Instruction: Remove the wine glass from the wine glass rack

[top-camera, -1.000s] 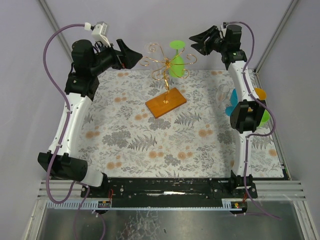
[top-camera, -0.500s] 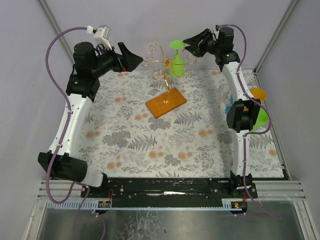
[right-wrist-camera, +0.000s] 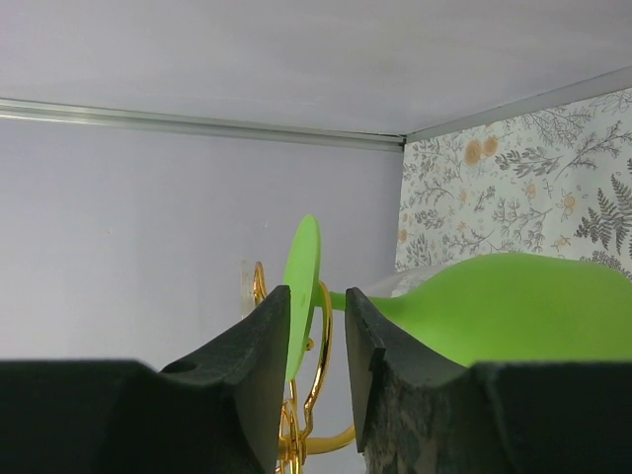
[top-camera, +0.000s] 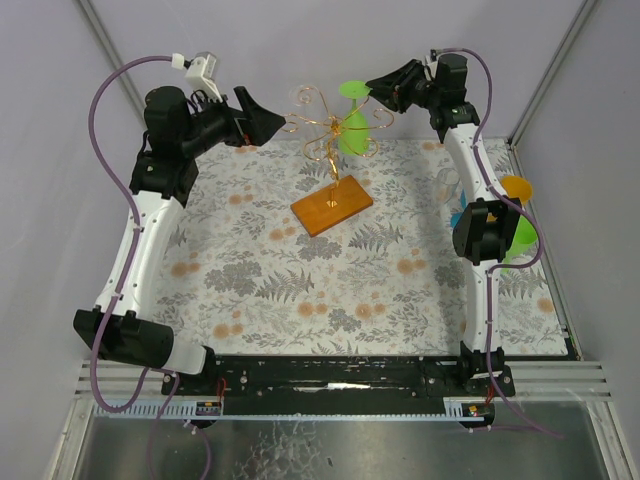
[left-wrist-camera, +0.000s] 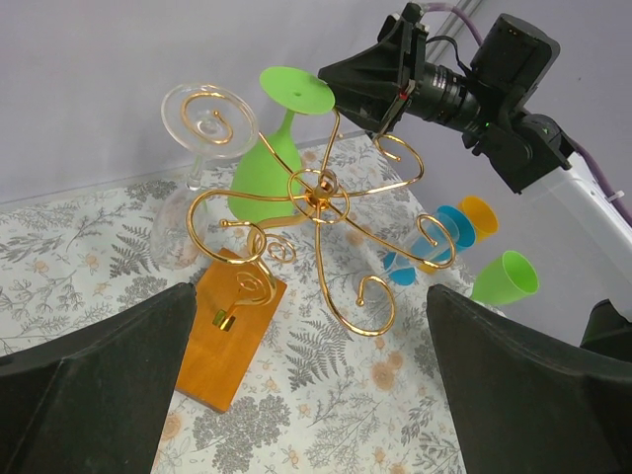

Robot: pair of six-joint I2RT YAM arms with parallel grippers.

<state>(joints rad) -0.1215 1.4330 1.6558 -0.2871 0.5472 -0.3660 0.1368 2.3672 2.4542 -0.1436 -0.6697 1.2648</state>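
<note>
The wine glass rack (top-camera: 331,128), gold wire on an orange base (top-camera: 331,207), stands at the back of the table. A green wine glass (top-camera: 352,128) hangs upside down from it, foot up. My right gripper (top-camera: 377,87) is at that foot (right-wrist-camera: 300,292). Its jaws are narrowed with the foot disc and a gold wire loop between them. One finger (right-wrist-camera: 259,341) is against the disc, and a gap shows at the other. A clear wine glass (left-wrist-camera: 196,153) hangs on the rack (left-wrist-camera: 321,190) beside the green one (left-wrist-camera: 265,168). My left gripper (top-camera: 286,122) hovers wide open just left of the rack, holding nothing.
Blue (left-wrist-camera: 440,233), orange (left-wrist-camera: 478,213) and green (left-wrist-camera: 506,277) cups stand at the right edge of the floral mat, behind the right arm's elbow (top-camera: 485,230). The back wall is close behind the rack.
My right gripper has moved left onto the green glass's foot and its jaws have narrowed. My left gripper has stayed about where it was.
</note>
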